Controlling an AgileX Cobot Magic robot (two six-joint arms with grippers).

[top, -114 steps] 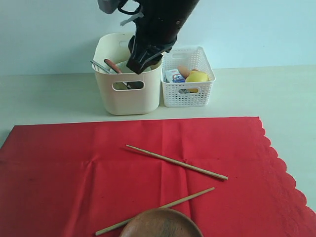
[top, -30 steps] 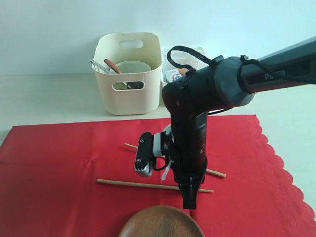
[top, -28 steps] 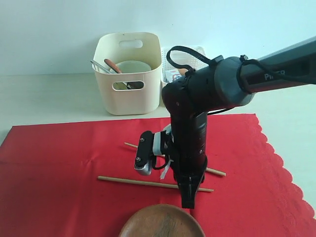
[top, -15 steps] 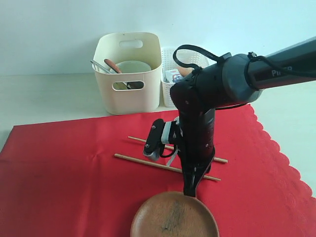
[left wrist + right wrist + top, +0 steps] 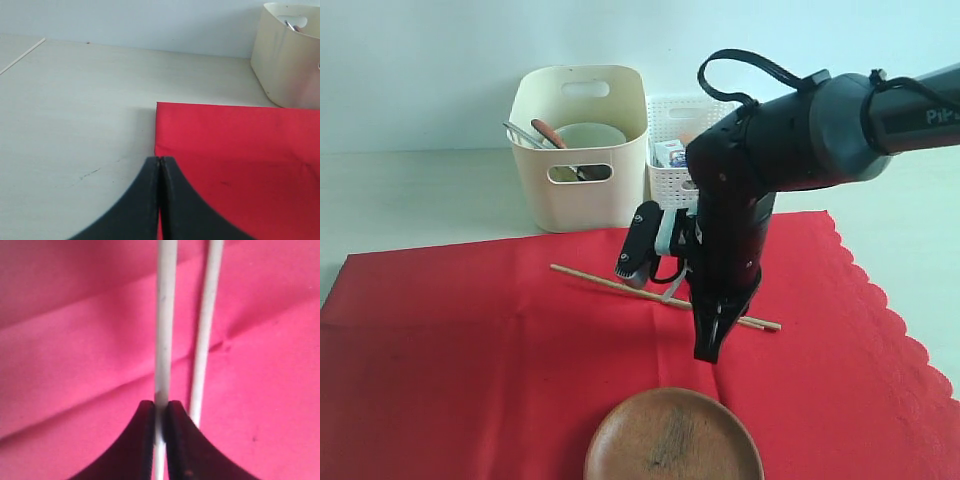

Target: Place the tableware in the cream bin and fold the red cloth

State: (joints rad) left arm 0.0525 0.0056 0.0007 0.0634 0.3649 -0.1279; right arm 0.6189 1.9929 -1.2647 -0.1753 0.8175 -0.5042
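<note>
**Exterior view.** The right arm [image 5: 740, 200] stood over the middle of the red cloth [image 5: 470, 350], jaws pointing down. The arm's own bulk hid the grip from here.
- The cloth was bright red and lay flat on the table [image 5: 410, 190], faintly creased, with one edge scalloped.
- The chopsticks [image 5: 600, 281] were thin pale wood. They showed on either side of the jaws, with their middles behind the arm.
- The round brown plate [image 5: 672, 440] lay on the cloth near the jaw tips, apart from them.
- Well beyond the jaws, off the cloth, the cream bin [image 5: 580, 205] stood upright. It held the white bowl [image 5: 588, 133], the brown wooden spoon [image 5: 546, 131] and the metal knife [image 5: 520, 134].
- Just beside the bin was the white lattice basket [image 5: 665, 195], with a small carton [image 5: 670, 153] inside. The rest of it was behind the arm.

**Left wrist view.** Only this view showed the left jaws. They were pressed together with nothing between them, over the cloth's edge where it met bare table. A corner of the cloth lay just ahead of them. The bin stood farther ahead and off to one side.

**Right wrist view.** The right jaws were clamped on the gripped chopstick [image 5: 165, 315], which ran straight out ahead of them. The second chopstick [image 5: 208, 315] lay just beside it, nearly parallel and outside the jaws. The cloth looked pinker here, with soft folds. I could not tell whether the gripped chopstick was off the cloth.
</note>
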